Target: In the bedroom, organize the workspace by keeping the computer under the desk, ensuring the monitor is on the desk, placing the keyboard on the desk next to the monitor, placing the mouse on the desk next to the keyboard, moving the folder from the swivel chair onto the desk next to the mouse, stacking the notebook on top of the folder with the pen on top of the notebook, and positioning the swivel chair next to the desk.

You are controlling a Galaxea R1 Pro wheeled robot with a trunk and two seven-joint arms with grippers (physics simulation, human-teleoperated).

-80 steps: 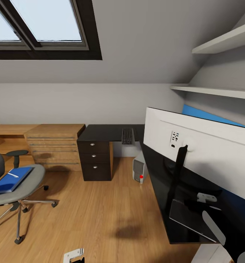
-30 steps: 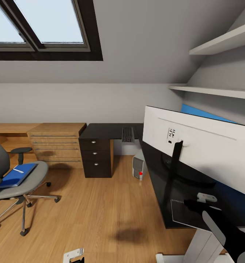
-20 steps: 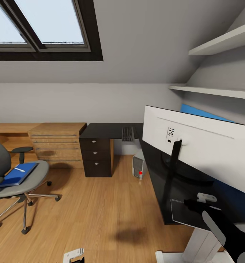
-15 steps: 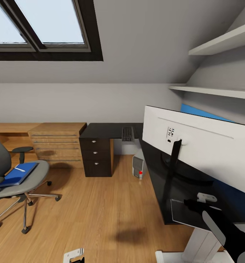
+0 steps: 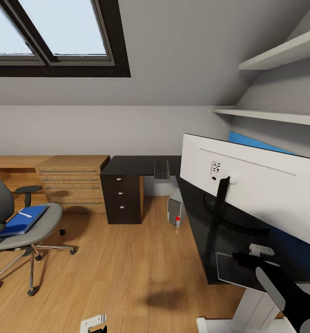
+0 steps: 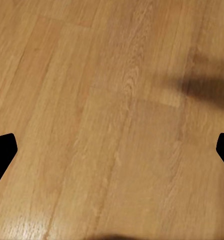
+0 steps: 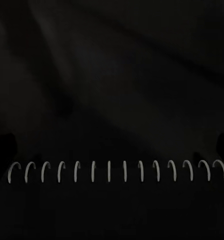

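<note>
Altogether: one monitor (image 5: 266, 194); one keyboard (image 5: 161, 169); one folder (image 5: 21, 220).

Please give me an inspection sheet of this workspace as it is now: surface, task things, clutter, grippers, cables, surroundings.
Surface: desk black top, L-shaped.
Job's things: monitor stands on desk, white back toward camera; keyboard on far wing; computer on floor under desk; folder with pen on swivel chair; spiral notebook on desk near edge.
Clutter: nothing seen.
Grippers: right gripper over the notebook, state unclear; left gripper open above wooden floor.
Cables: nothing seen.
Surroundings: skylight, wall shelves, wooden drawer chest.
</note>
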